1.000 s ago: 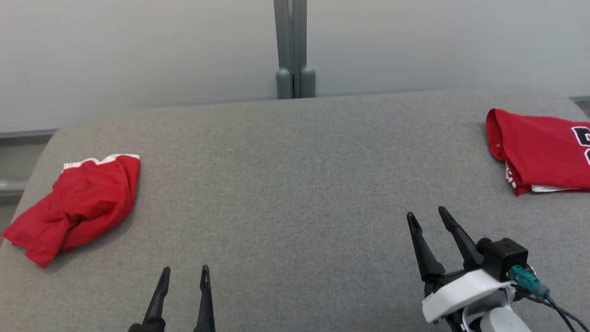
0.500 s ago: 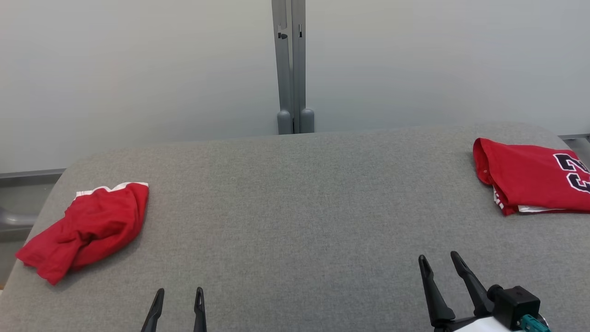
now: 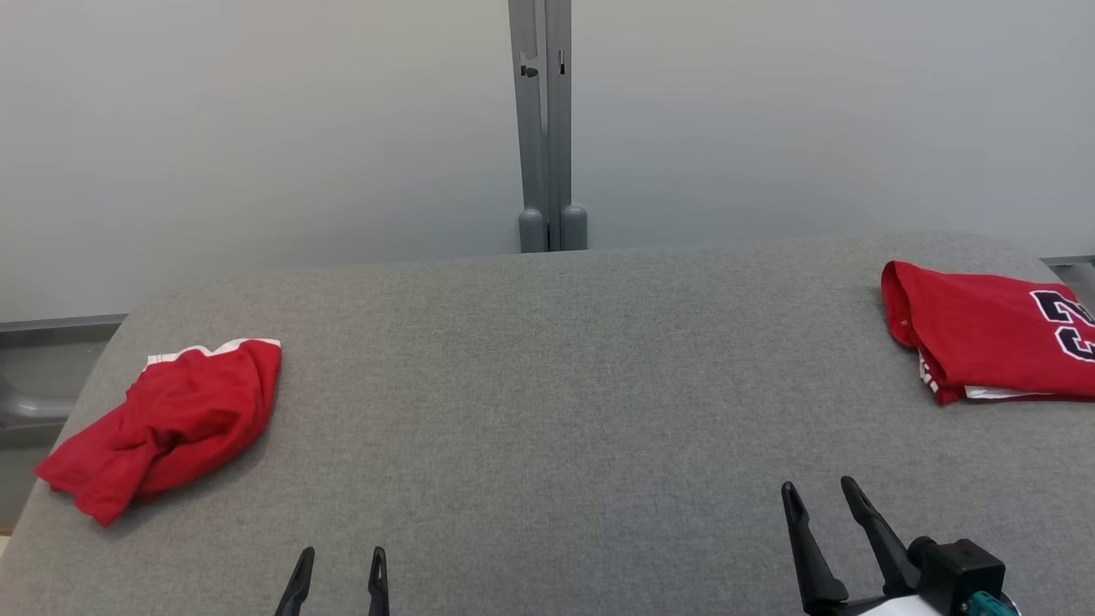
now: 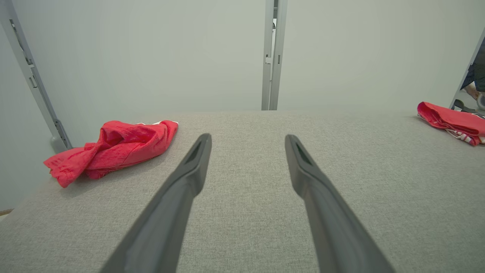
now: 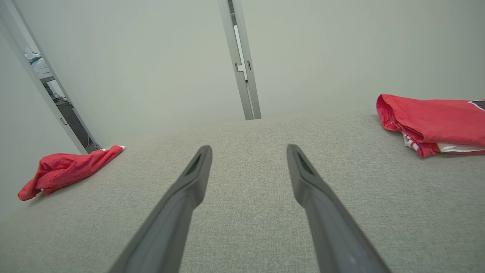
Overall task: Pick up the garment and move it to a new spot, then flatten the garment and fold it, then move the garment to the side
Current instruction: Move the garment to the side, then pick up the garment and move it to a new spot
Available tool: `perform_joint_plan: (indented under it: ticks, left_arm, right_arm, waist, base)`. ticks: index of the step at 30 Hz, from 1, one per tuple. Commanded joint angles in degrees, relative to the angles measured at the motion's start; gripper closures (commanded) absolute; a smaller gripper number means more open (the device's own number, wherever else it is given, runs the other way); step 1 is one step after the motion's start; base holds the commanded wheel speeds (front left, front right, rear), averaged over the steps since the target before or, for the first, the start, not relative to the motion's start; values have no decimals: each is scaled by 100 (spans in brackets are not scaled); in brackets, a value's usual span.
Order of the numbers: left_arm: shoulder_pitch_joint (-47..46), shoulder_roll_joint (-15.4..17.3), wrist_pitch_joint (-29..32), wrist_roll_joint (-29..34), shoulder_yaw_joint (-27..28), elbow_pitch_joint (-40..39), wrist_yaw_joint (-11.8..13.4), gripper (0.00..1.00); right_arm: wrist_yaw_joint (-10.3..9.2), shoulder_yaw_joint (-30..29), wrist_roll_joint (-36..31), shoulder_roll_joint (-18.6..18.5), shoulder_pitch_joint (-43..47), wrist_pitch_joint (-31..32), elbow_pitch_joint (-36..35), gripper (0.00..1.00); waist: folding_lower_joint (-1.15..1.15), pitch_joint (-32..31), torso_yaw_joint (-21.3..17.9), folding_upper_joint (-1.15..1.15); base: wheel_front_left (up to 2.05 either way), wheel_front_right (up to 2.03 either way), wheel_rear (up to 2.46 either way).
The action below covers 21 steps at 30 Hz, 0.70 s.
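The grey surface (image 3: 547, 385) spans the view. A crumpled red garment (image 3: 171, 419) lies near its left edge, and a folded red jersey (image 3: 984, 329) lies at its far right. The right hand (image 3: 819, 489) and left hand (image 3: 342, 553) hover over the near edge, both released, fingers spread, grasping nothing.

Likely a lab booth: grey fabric-covered table (image 3: 547, 385), pale partition panels (image 3: 257, 128), metal post (image 3: 543, 128).

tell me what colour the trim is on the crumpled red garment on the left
White, on the crumpled red garment; clearest in the head view.
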Motion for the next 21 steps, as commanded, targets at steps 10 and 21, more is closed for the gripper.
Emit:
perform_joint_plan:
  ticks: [10, 21]
  left_arm:
    - [-2, 5, -2, 48, 37, 69, -39, 0]
    - [-47, 5, -2, 78, 51, 96, -46, 0]
  right_arm:
    - [0, -25, -41, 48, 82, -16, 25, 0]
    - [0, -47, -33, 74, 74, -16, 45, 0]
  waist:
    - [1, 3, 40, 0]
    - [1, 26, 93, 0]
  base:
    - [0, 0, 0]
    - [0, 0, 0]
